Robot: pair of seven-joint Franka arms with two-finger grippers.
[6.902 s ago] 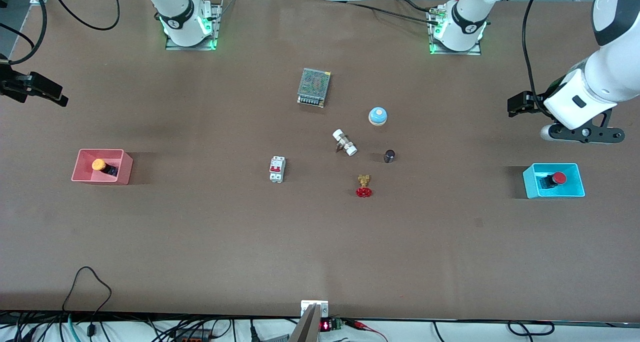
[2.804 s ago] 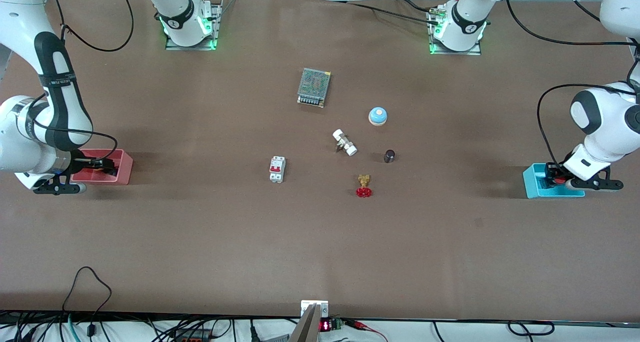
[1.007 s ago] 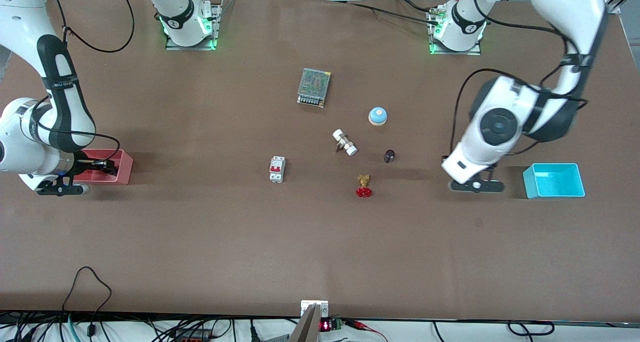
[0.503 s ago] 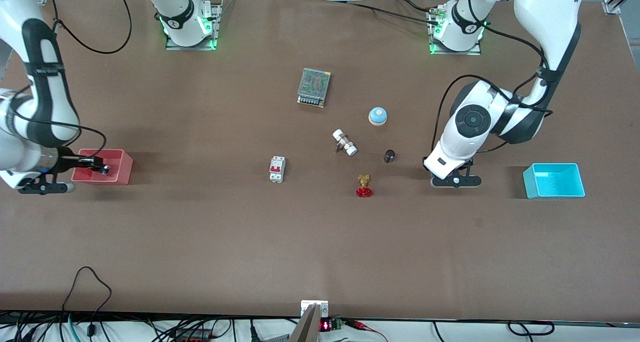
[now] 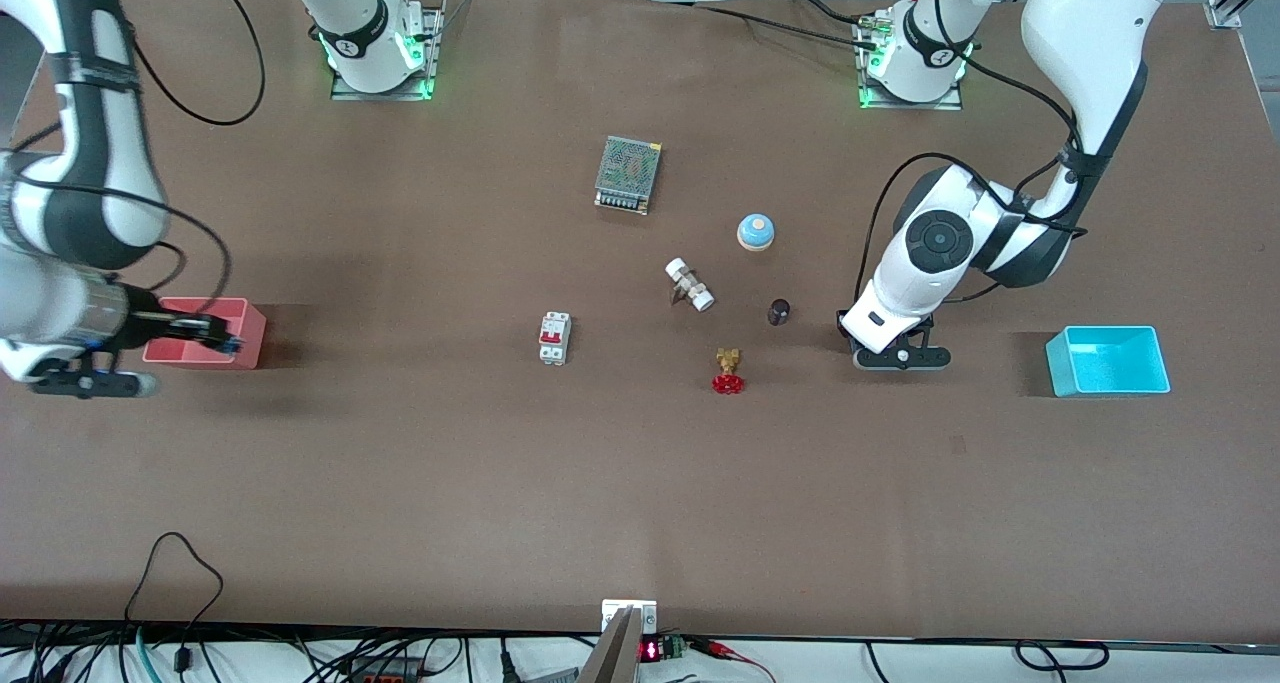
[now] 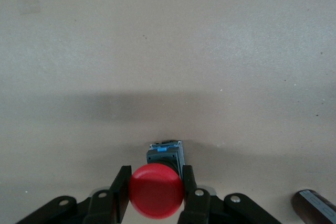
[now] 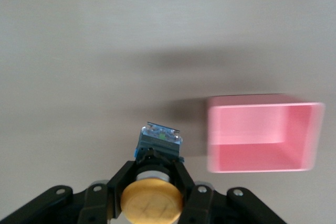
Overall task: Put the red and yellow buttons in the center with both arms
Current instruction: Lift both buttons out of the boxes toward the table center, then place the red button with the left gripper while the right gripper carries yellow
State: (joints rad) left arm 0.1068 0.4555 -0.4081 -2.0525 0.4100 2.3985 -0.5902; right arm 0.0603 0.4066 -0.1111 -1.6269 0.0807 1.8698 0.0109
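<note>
Red button (image 6: 156, 191) clamped between the fingers of the left hand (image 6: 156, 195), up over bare brown counter (image 5: 640, 483) between the small dark cylinder (image 5: 779, 311) and the emptied blue bin (image 5: 1108, 361); yellow button (image 7: 151, 202) likewise gripped in the right hand (image 7: 152, 198), raised over the pink bin (image 5: 204, 332) at the right arm's end. Scattered mid-counter: metal mesh box (image 5: 628, 174), blue-domed bell (image 5: 756, 232), white fitting (image 5: 689, 284), white breaker (image 5: 555, 338) and red-wheeled brass valve (image 5: 728, 372). Flat matte surface with soft arm shadows, black cables trailing along the edge nearest the front camera.
</note>
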